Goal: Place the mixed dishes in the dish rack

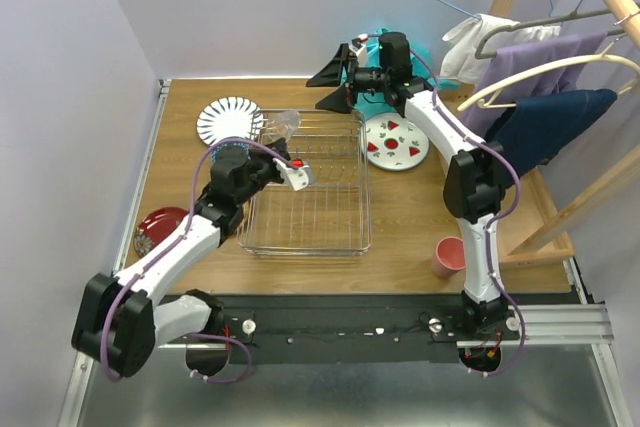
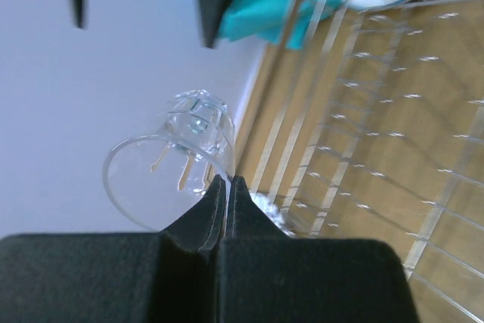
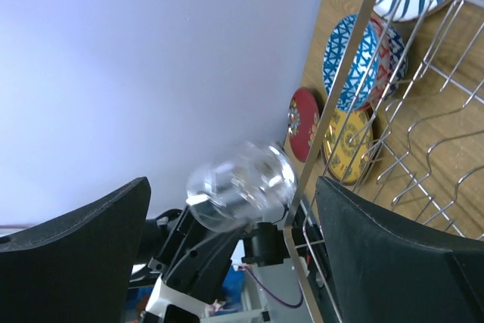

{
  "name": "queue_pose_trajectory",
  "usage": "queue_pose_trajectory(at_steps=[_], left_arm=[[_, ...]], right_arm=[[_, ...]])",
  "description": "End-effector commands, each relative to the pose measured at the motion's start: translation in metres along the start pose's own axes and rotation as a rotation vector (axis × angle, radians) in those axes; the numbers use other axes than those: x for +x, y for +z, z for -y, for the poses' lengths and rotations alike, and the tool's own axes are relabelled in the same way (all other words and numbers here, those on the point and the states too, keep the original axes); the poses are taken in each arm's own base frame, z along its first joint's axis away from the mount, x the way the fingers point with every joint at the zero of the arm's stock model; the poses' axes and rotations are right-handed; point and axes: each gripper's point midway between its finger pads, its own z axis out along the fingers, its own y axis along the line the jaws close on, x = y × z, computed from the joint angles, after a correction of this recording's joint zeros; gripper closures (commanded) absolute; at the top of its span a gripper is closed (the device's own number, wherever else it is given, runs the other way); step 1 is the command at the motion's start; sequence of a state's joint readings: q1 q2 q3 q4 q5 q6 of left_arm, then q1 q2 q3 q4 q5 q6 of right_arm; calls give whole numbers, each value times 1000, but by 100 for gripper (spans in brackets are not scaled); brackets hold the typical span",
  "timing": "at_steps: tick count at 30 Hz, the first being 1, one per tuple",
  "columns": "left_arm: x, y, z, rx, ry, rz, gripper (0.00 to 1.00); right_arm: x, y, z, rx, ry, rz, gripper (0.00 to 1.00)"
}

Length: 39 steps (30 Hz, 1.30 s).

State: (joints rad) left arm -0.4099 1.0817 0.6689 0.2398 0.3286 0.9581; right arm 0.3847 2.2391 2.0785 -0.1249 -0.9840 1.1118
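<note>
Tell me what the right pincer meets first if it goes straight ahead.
Most likely the clear glass that the left pincer holds by its rim; how far ahead is unclear.

Clear glossy glass point(image 2: 189, 135); shiny silver wire dish rack point(image 1: 320, 209); matt wooden table point(image 1: 400, 232).

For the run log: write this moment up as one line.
left end effector: shut on glass rim | glass: raised near rack's far-left corner | right end effector: open, holding nothing
</note>
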Motion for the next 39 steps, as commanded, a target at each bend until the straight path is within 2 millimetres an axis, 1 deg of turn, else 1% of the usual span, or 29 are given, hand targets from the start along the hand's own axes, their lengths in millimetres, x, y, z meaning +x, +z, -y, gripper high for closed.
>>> queue_pose_trajectory(at_steps=[1, 2, 3, 4, 5, 7, 10, 13, 15, 16, 18, 23, 27, 32, 39], left_arm=[[-12, 3, -68, -346, 254, -68, 100], [-15, 3, -72, -377, 274, -67, 100], [-8, 1, -73, -398, 303, -121, 100], [-9, 7, -65, -384, 318, -121, 100], [-12, 6, -67, -407, 333, -113, 100], [-12, 12, -52, -372, 378, -113, 100], [-8, 18, -40, -349, 409, -136, 100], [-8, 25, -27, -309, 436, -129, 100], [-7, 30, -19, -274, 509, -136, 100], [-4, 33, -14, -261, 518, -144, 100], [-6, 36, -16, -270, 528, -135, 100], [-2, 46, -14, -255, 539, -145, 100], [-3, 54, -13, -248, 551, -142, 100], [-6, 62, -8, -229, 606, -113, 100], [-10, 65, 0, -211, 618, -102, 100]], right_arm=[[17, 12, 27, 73, 106, -32, 3], [19, 12, 24, 79, 108, -25, 3], [20, 12, 28, 94, 112, -20, 3], [20, 11, 32, 111, 125, -17, 4], [24, 12, 34, 110, 132, -27, 4], [23, 13, 36, 106, 140, -31, 4], [25, 17, 33, 91, 141, -41, 6], [30, 22, 26, 65, 138, -59, 7], [32, 24, 24, 58, 149, -70, 7], [32, 24, 24, 54, 149, -70, 8], [34, 25, 23, 53, 146, -77, 10], [38, 26, 23, 46, 143, -94, 13], [39, 26, 23, 44, 140, -100, 18], [40, 28, 30, 49, 150, -102, 22], [37, 31, 36, 56, 154, -92, 34]])
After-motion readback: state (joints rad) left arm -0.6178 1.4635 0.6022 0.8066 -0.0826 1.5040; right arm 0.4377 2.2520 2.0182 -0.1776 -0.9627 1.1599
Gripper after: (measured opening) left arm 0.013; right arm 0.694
